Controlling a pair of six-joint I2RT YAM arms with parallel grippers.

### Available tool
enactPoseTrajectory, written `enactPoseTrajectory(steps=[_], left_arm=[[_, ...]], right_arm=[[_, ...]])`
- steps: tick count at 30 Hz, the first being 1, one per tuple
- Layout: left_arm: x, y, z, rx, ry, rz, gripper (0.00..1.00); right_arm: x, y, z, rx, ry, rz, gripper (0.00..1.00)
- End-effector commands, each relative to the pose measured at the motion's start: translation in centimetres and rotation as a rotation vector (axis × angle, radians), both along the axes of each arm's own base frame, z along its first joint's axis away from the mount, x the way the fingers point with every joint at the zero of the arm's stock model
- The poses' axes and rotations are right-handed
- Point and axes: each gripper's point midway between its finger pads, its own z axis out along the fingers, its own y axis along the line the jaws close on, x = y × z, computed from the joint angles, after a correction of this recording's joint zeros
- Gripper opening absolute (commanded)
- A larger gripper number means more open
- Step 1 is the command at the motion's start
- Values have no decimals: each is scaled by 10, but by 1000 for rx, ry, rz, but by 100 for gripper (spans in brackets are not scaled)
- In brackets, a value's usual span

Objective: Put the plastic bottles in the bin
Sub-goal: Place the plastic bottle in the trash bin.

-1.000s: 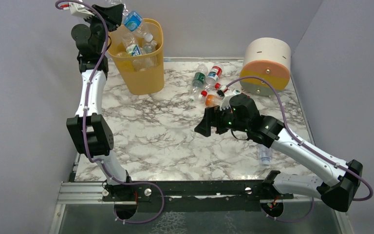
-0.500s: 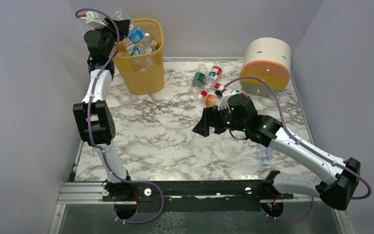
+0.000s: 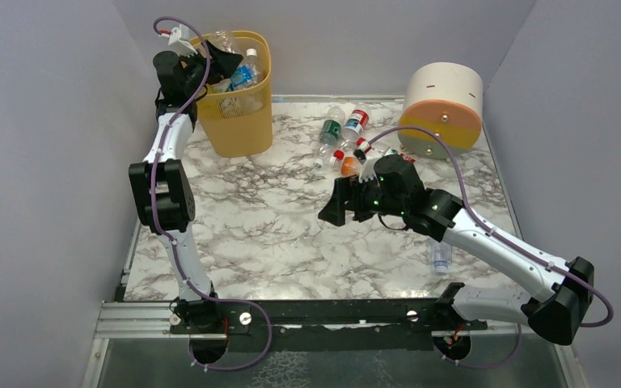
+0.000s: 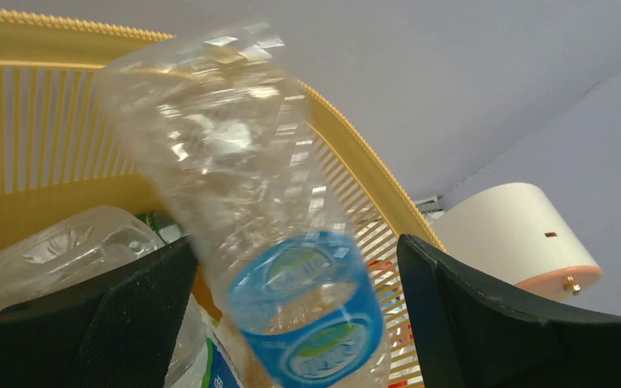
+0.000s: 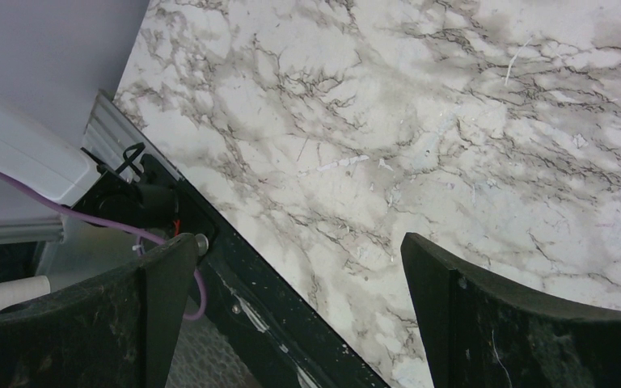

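Note:
The yellow-orange bin point(image 3: 241, 121) stands at the far left of the table with several plastic bottles inside. My left gripper point(image 3: 223, 61) hangs over its rim, open. In the left wrist view a blurred clear bottle with a blue label point(image 4: 234, 162) sits loose between the spread fingers of the left gripper point(image 4: 295, 250), over the bin's slatted wall point(image 4: 16, 121). Several more bottles point(image 3: 344, 133) lie on the table at the back right, and one clear bottle point(image 3: 441, 257) lies by my right forearm. My right gripper point(image 3: 335, 212) hovers open and empty over mid-table.
A round white, orange and grey drum point(image 3: 445, 105) stands at the back right, close behind the loose bottles. Grey walls close in both sides. In the right wrist view, the marble table point(image 5: 372, 121) ends at a black rail point(image 5: 275, 307) under the right gripper point(image 5: 299, 250).
My left arm swung right, from beside the bin to over its rim, and its jaws went from shut on the blue-labelled bottle to open. The right gripper drifted slightly left.

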Motion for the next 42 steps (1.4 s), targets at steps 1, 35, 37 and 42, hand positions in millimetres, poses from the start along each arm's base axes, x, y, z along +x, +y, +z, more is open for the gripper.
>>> enactPoseTrajectory(steps=[1, 35, 37, 42], left_arm=[[-11, 0, -9, 26, 51, -27, 99], [-166, -17, 55, 2, 174, -58, 99], [-176, -23, 44, -9, 195, -89, 99], [-197, -40, 18, -38, 232, -143, 99]], right_arm=[[6, 7, 18, 29, -28, 4, 99], [93, -150, -43, -273, 137, -675, 99], [89, -172, -59, -309, 210, -770, 99], [82, -216, -80, -396, 310, -973, 99]])
